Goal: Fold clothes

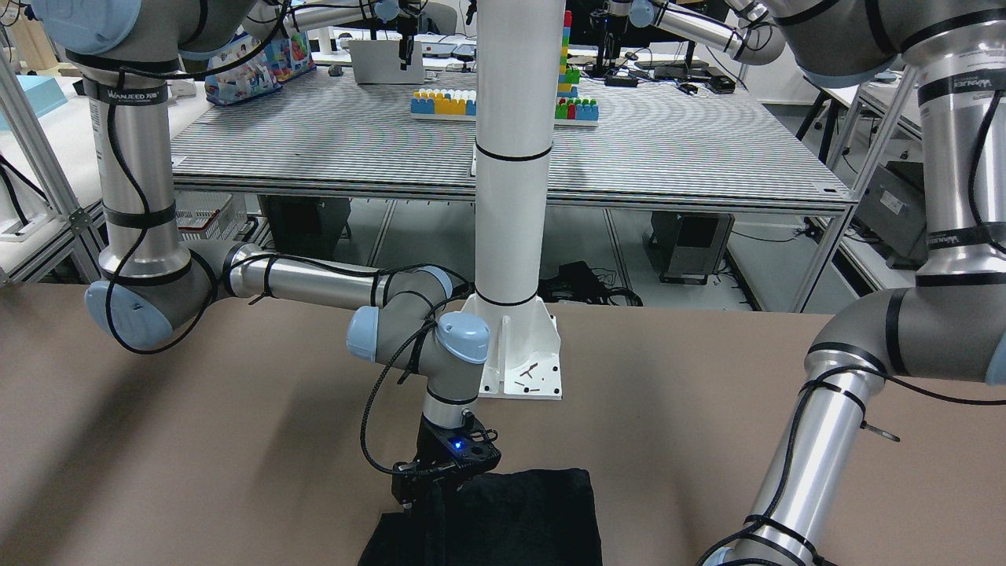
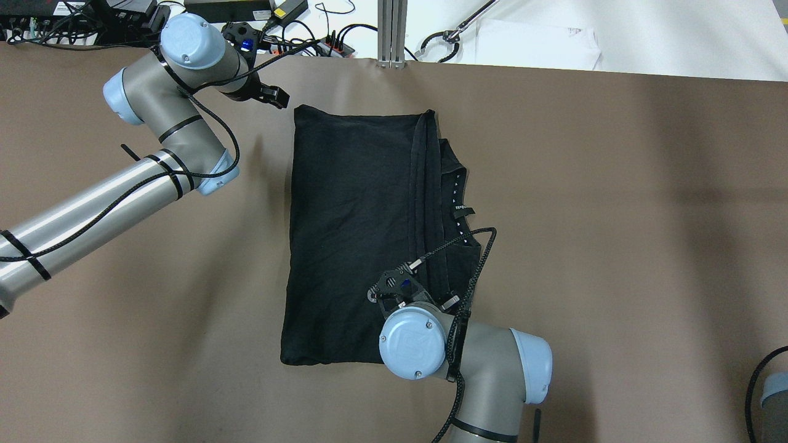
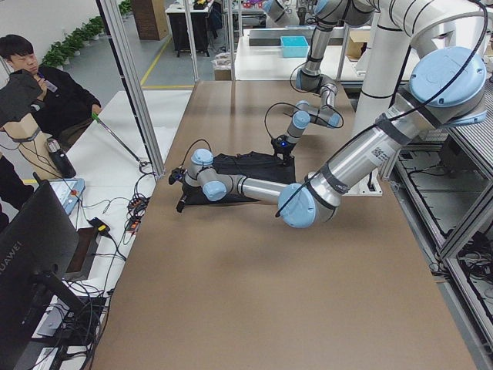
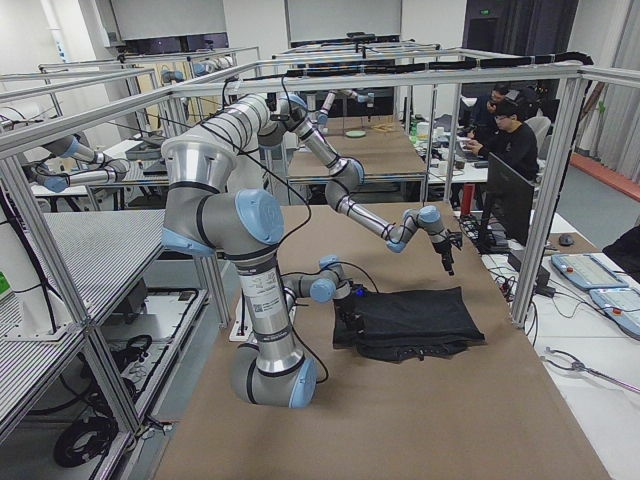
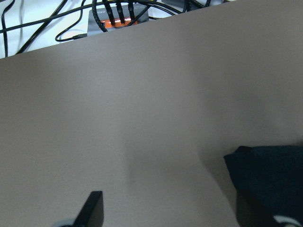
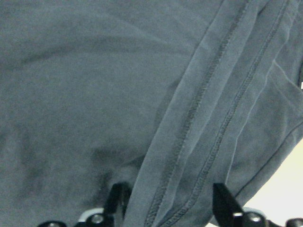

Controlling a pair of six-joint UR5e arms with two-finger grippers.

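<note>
The clothes [image 2: 351,234], 1 black folded piece, lie flat in the middle of the brown surface [image 2: 615,215], long sides running from 12 to 6 o'clock in the overhead view. A double-stitched hem band [image 2: 425,184] runs down the right part, and beyond it a narrower layer sticks out toward 3 o'clock. The right pincer [image 6: 170,203] points down on the piece's 5 o'clock part, close to its near edge. Its 2 fingers [image 6: 118,198] stand apart, tips down at the fabric, with the hem band passing between them (whether the tips press into the cloth cannot be told). The left pincer [image 2: 274,96] sits just off the 11 o'clock corner of the clothes, over bare surface near the far edge. In its wrist view its 2 fingers are spread wide with nothing gripped, and the cloth's corner [image 5: 265,179] lies toward 4 o'clock, near the right-hand finger.
</note>
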